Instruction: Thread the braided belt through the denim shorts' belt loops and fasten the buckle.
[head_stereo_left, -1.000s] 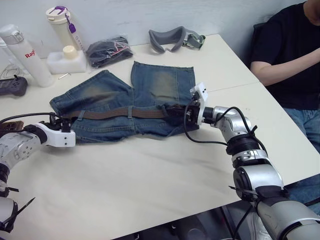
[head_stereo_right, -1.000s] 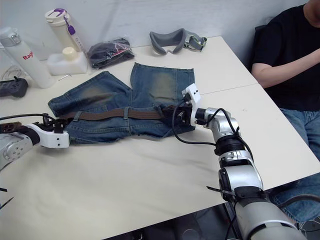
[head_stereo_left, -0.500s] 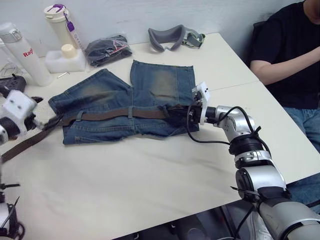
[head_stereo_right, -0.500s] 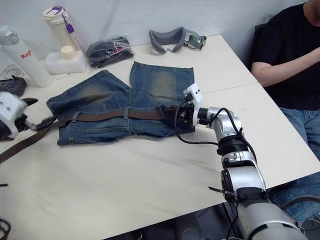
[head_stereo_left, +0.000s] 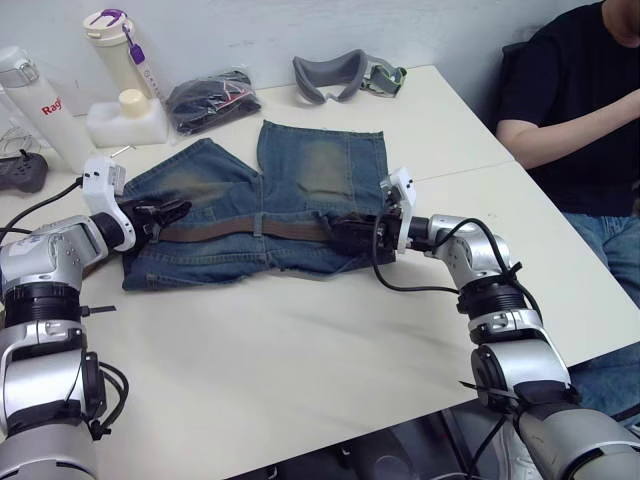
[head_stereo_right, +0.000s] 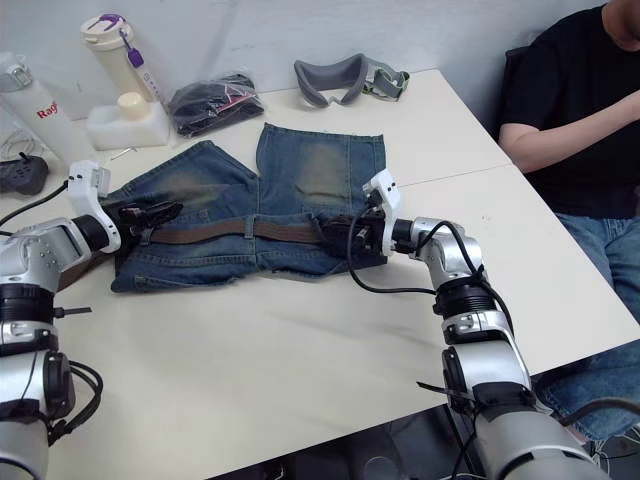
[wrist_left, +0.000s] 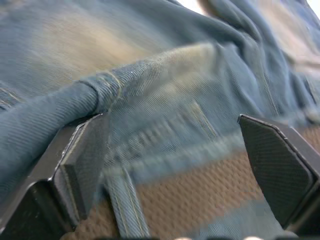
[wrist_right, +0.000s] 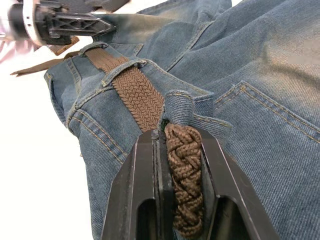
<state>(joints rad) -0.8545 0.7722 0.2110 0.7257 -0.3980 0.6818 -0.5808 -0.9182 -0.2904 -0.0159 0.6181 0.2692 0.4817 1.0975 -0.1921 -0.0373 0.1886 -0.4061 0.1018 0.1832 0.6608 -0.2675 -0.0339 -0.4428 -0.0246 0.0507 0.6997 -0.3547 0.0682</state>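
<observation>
Left pincer (head_stereo_left: 165, 212) has swung back from the counter (head_stereo_left: 300, 380) edge to the denim shorts (head_stereo_left: 270, 200) waistband, fingers apart over a belt loop (wrist_left: 125, 210), no longer dragging the strap. So pulling looks done. Braided belt (head_stereo_left: 250, 229), dark brown weave, lies threaded across the waistband. Right pincer (wrist_right: 172, 165) clamped on its thick plaited end.
</observation>
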